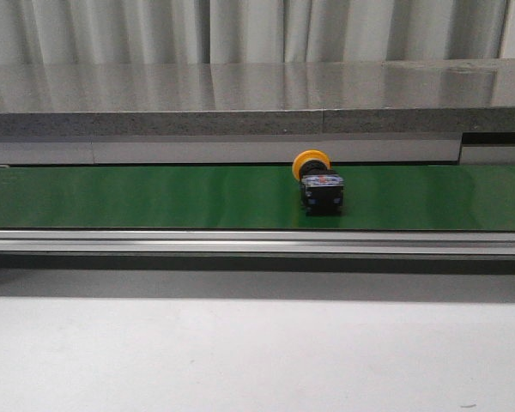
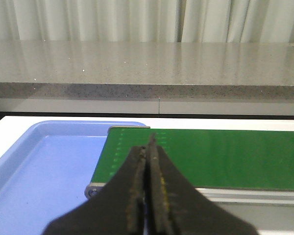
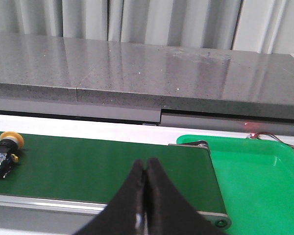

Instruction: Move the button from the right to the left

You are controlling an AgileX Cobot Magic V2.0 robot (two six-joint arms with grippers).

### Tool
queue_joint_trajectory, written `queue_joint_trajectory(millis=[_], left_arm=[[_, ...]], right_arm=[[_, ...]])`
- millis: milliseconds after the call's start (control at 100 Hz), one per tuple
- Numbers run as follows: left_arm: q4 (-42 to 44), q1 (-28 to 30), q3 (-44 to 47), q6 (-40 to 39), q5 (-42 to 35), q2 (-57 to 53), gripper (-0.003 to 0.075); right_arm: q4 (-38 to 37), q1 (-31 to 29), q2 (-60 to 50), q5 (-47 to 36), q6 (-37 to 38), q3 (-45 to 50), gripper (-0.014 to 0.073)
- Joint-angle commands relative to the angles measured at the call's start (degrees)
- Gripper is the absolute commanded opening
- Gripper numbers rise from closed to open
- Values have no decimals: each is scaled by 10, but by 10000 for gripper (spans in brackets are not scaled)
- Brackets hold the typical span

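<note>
Both fingers pairs closed, empty: left (image 2: 148,196), right (image 3: 145,200) | button (image 1: 319,182) on belt (image 1: 154,197)

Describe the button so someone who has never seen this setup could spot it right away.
Look at the long green conveyor belt running across the front view, in front of the grey stone counter. Right of the belt's middle lies the button, on its side. It is the only object on the belt: a round yellow-orange cap on a black boxy body with tiny red and blue marks.
</note>
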Motion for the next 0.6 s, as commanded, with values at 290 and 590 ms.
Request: queue_joint_trajectory(millis=[290,590], left_arm=[[4,-5,-188,-5,17,192,-20],[-5,-5,-314,-5,63,390,84]], right_arm=[[2,1,-7,-48,0,-13,-67],[2,1,-7,-48,0,-13,-67]])
